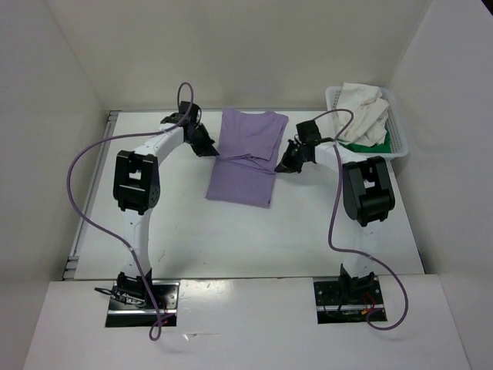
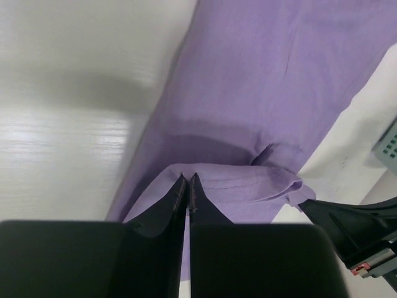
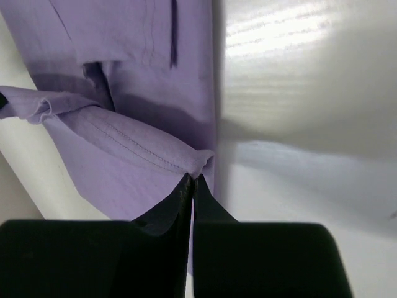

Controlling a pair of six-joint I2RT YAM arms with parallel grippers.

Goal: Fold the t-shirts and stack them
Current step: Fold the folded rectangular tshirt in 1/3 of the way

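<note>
The lavender t-shirt (image 1: 246, 154) lies lengthwise on the white table, its sides folded in to a narrow strip. Its hem edge (image 2: 248, 183) is lifted and carried over the body. My left gripper (image 1: 214, 152) is at the shirt's left edge, and in the left wrist view it (image 2: 187, 177) is shut on the hem's corner. My right gripper (image 1: 282, 166) is at the right edge, where it (image 3: 192, 177) pinches the other hem corner (image 3: 198, 162). The cream white t-shirt (image 1: 362, 112) and the green t-shirt (image 1: 377, 145) lie bunched in the basket.
The white mesh basket (image 1: 400, 135) stands at the back right corner, just behind the right arm. White walls close in the table on the left, back and right. Purple cables loop from both arms over the table.
</note>
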